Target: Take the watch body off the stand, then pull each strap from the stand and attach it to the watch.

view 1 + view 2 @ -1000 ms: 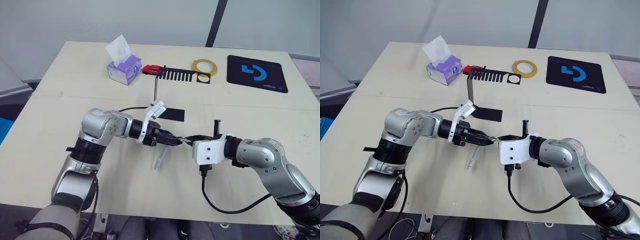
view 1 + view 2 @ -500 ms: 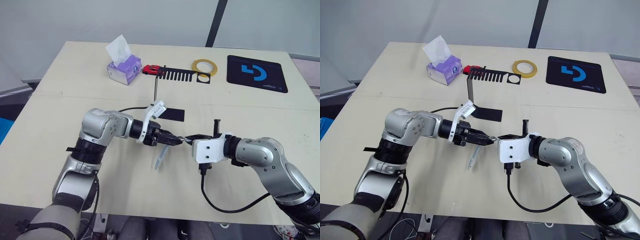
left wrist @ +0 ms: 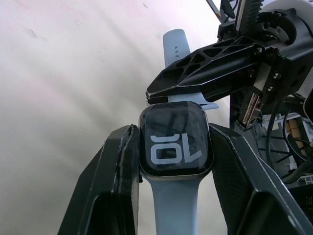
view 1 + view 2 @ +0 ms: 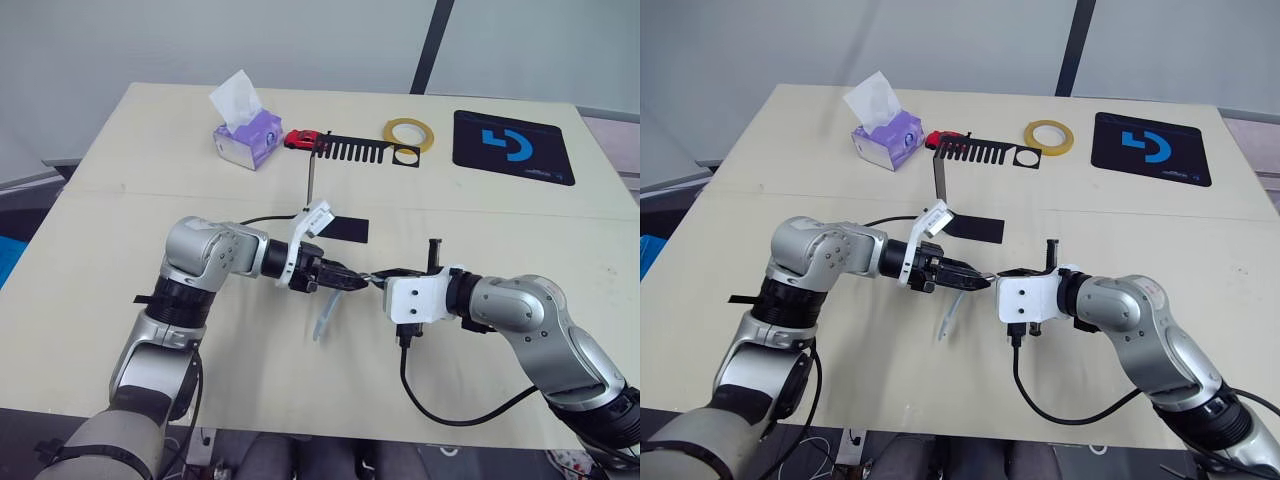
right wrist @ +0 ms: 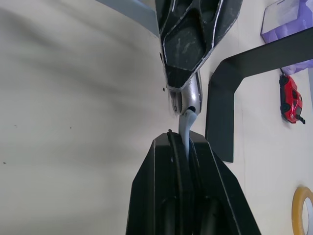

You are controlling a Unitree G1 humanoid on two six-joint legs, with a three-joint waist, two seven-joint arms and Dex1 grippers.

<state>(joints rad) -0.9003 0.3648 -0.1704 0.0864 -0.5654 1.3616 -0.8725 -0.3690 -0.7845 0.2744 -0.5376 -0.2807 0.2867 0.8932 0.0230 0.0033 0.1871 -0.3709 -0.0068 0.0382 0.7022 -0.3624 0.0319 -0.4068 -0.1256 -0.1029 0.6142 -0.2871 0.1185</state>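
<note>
Both silver arms are bent inward so that the wrists face each other. The left end effector (image 4: 345, 281) is closed on the small grey-rimmed, black-screened watch body (image 3: 175, 146), while the right end effector (image 4: 380, 278) (black fingers pressed together) is clamped on a slim pale blue-grey strap (image 5: 185, 128).

Glossy glass-faced watch body (image 3: 175, 144), matt rubbery strap (image 3: 175, 208).

Both arms (image 4: 200, 262) are brushed silver metal with black joint bands. White plastic wrist housings (image 4: 418, 298) — one per arm — carry black, rib-trussed fingers (image 3: 205, 63). A black cable (image 4: 440, 405) loops beneath the right forearm, lower right of frame.
</note>
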